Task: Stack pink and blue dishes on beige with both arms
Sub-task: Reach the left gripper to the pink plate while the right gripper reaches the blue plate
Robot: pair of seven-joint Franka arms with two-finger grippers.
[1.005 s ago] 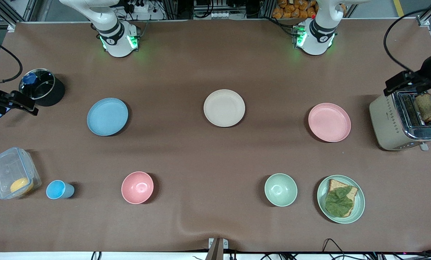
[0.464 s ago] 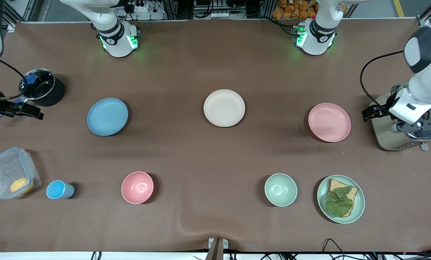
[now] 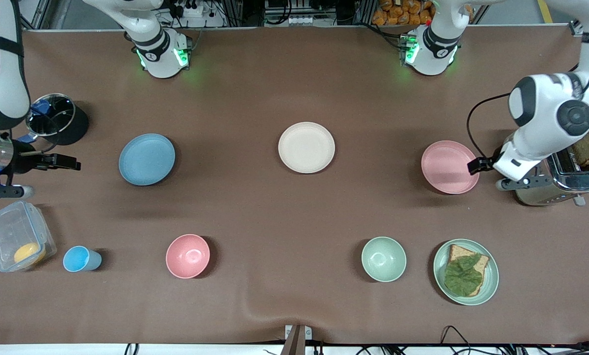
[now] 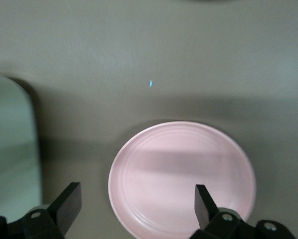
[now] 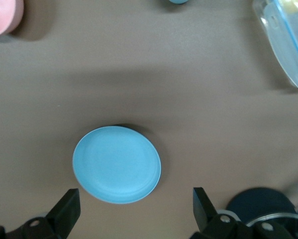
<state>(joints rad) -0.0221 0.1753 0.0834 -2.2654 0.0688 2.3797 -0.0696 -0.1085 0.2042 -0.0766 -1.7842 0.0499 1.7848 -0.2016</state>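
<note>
left gripper [image 4: 134, 206] spread, over pink plate [image 3: 450, 166] rim at toaster [image 3: 556, 180] side | right gripper [image 5: 134, 209] spread, short of blue plate [image 3: 146, 159], pot [image 3: 57, 118] side | beige plate [image 3: 306, 147] between, bare

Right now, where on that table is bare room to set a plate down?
Bare cloth lies between the blue plate and beige plate, and between the pink bowl and green bowl. It is crowded around the toaster and pink plate.
</note>
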